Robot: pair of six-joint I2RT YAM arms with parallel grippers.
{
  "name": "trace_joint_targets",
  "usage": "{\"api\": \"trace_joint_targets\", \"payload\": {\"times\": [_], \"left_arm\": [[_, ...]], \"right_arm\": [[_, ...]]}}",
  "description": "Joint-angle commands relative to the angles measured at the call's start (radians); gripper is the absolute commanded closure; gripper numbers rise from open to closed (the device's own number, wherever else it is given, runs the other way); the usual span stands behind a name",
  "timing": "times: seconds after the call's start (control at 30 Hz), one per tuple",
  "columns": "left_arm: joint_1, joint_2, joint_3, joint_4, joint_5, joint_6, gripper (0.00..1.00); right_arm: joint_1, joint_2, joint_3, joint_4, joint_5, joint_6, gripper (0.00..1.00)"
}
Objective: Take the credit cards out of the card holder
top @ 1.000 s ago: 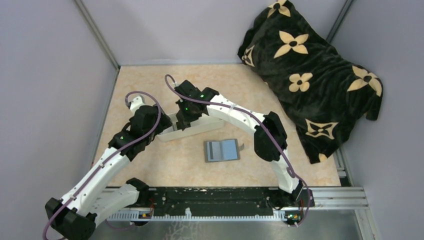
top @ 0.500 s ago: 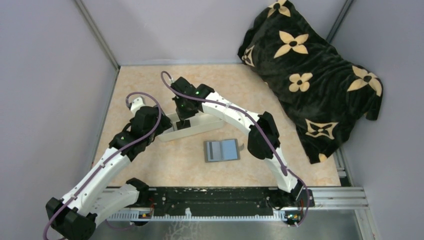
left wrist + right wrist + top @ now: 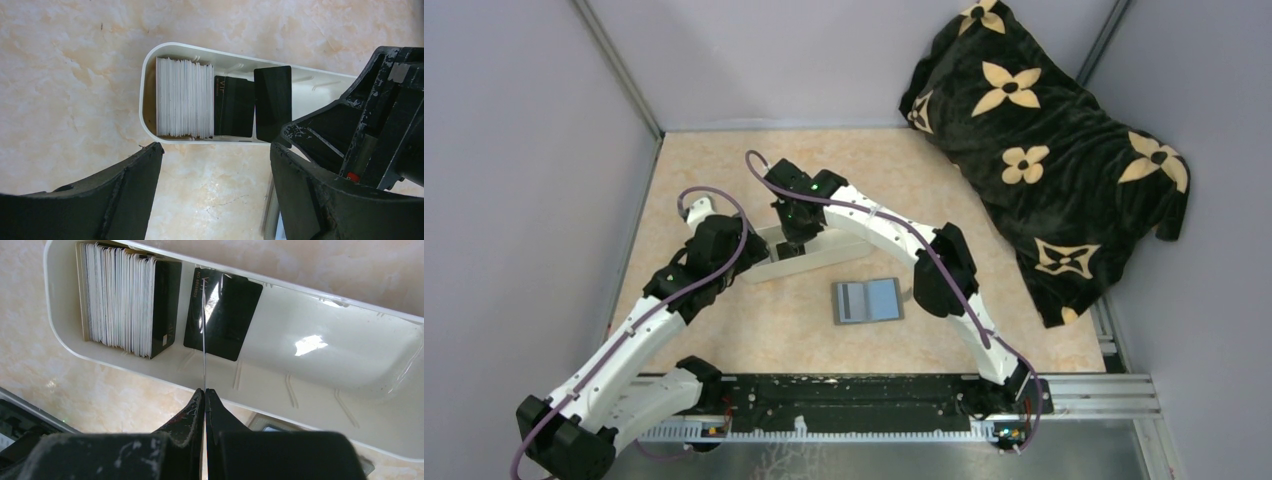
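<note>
The card holder [image 3: 867, 300], a grey wallet with blue-grey pockets, lies open on the table, apart from both grippers; its corner shows in the right wrist view [image 3: 270, 426]. My right gripper [image 3: 205, 392] is shut on a black credit card [image 3: 272, 102], seen edge-on as a thin line [image 3: 203, 330], held over the white tray [image 3: 819, 258]. In the tray are a stack of pale cards [image 3: 120, 297] and a flat black card [image 3: 222, 312]. My left gripper [image 3: 216, 147] is open and empty just beside the tray's left end, over bare table.
A black blanket with tan flowers [image 3: 1044, 140] covers the back right corner. Grey walls stand on the left and at the back. The tray's right half [image 3: 325, 355] holds nothing. The right gripper's body [image 3: 370, 115] sits close to my left gripper.
My right gripper has moved a little to the left over the tray, still holding the card. The left arm has hardly moved. The wallet has stayed in place.
</note>
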Motion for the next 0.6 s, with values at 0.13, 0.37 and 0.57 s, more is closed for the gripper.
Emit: {"api": "trace_joint_targets", "payload": {"times": [0.13,0.37,0.57], "left_arm": [[0.008,-0.026,-0.016,0.013,0.009,0.0,0.15],[0.009,-0.035,-0.018,0.002,0.007,0.008,0.15],[0.01,-0.028,-0.023,0.002,0.008,0.014,0.15]], "right_arm": [[0.005,0.008,0.074,-0.023,-0.005,-0.009,1.0],[0.006,0.042,0.088,-0.003,-0.029,0.0,1.0],[0.01,0.072,0.12,-0.004,-0.041,0.003,1.0]]}}
